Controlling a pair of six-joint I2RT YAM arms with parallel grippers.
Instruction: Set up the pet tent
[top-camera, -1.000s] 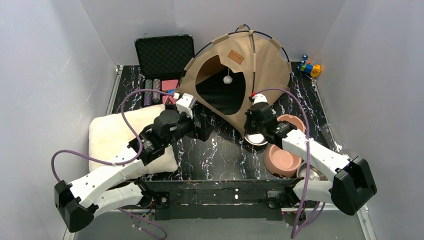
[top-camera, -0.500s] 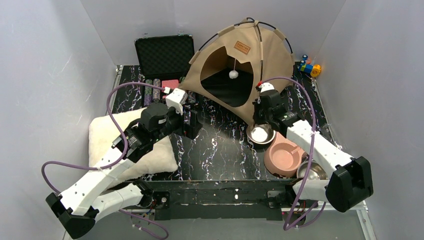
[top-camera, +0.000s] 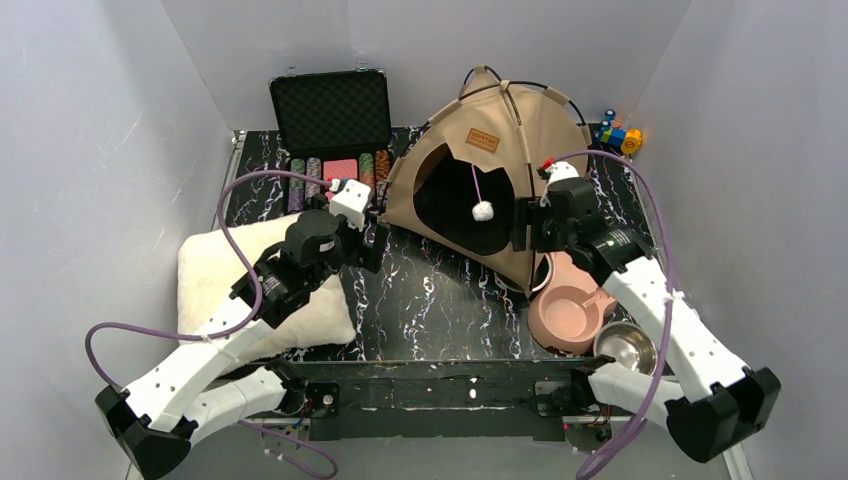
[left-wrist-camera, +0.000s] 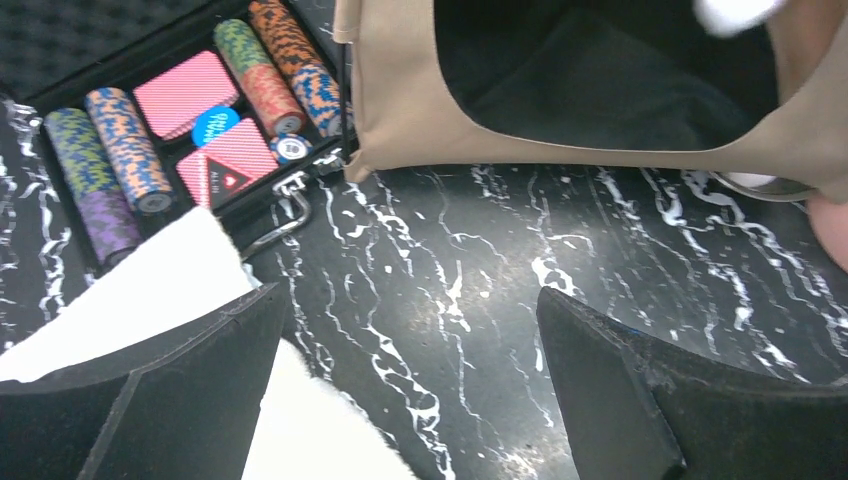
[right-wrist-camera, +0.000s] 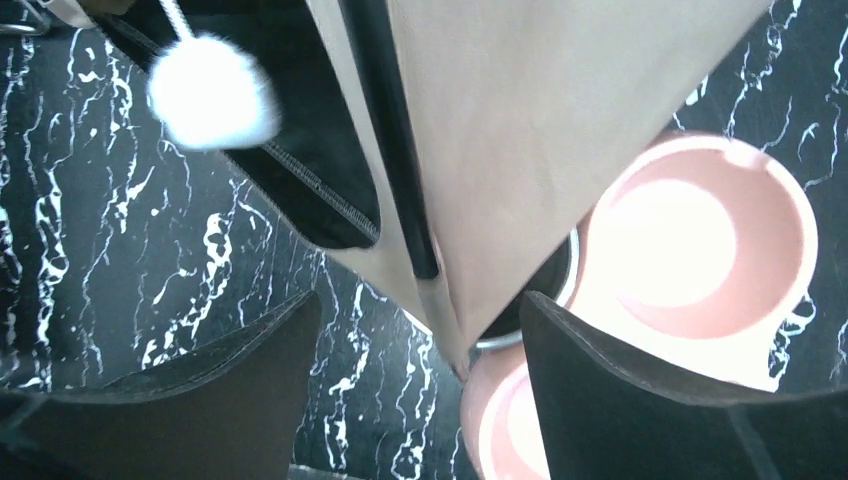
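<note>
The tan pet tent stands at the back of the table, its cat-head doorway facing me and the white pom-pom hanging in it. My right gripper is open at the tent's front right corner. In the right wrist view that corner's fabric and a black pole hang between and beyond the spread fingers, untouched. My left gripper is open and empty just left of the tent's front left corner, over bare table.
An open black case with poker chips lies back left. A fluffy cream cushion is under the left arm. A pink bowl and a steel bowl sit front right; another steel rim shows under the tent corner. A toy is back right.
My right gripper carried the tent forward and to the right, then opened and let go of it. The tent corner now covers the steel bowl. The left arm moved a little to the left.
</note>
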